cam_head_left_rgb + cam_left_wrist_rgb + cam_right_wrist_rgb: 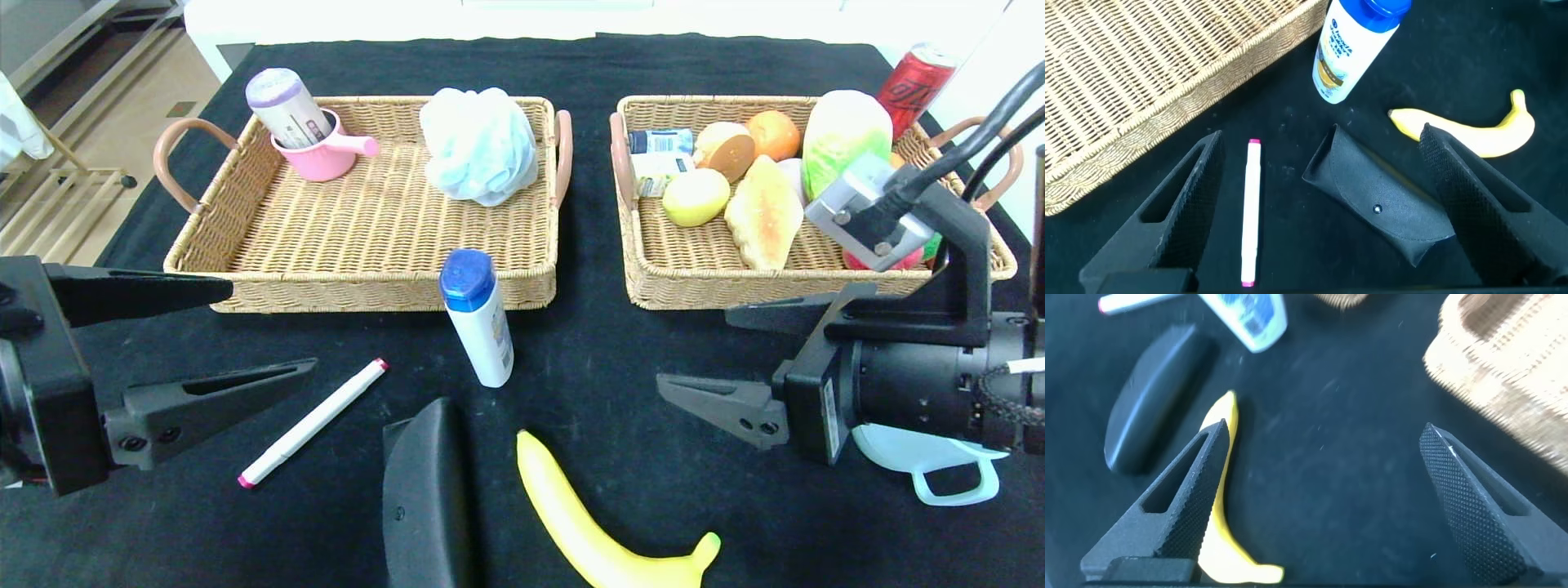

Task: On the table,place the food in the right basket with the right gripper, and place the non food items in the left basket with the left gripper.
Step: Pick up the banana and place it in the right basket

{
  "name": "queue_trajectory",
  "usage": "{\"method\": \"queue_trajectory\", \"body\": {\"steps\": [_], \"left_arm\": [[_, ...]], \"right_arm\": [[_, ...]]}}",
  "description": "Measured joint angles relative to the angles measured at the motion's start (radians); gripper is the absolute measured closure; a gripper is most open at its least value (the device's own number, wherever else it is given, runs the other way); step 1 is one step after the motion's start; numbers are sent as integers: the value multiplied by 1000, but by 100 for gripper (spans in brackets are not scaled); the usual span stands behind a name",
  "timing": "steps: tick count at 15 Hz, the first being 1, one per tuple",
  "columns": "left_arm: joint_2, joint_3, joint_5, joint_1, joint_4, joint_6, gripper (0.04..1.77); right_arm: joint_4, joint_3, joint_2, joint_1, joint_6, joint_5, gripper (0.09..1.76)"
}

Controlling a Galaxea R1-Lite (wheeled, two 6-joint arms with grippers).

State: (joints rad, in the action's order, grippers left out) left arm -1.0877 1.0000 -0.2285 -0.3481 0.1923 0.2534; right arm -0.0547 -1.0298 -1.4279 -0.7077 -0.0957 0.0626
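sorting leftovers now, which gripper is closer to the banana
Right. The right gripper hangs open just beside the banana, which shows against one finger in the right wrist view. The left gripper is open farther off, past the marker and black case.

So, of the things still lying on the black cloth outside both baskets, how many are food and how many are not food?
Food: 1, the banana.
Non-food: 4, the marker, the bottle, the black case, the pale looped object at the near right.
Total: 5.
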Motion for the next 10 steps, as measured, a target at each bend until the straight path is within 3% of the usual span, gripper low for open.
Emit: {"method": "queue_trajectory", "body": {"steps": [10], "left_arm": [[-1,-1,0,0,1,0,9]], "right_arm": [[-1,129,-25,-161,-4,-110,15]]}}
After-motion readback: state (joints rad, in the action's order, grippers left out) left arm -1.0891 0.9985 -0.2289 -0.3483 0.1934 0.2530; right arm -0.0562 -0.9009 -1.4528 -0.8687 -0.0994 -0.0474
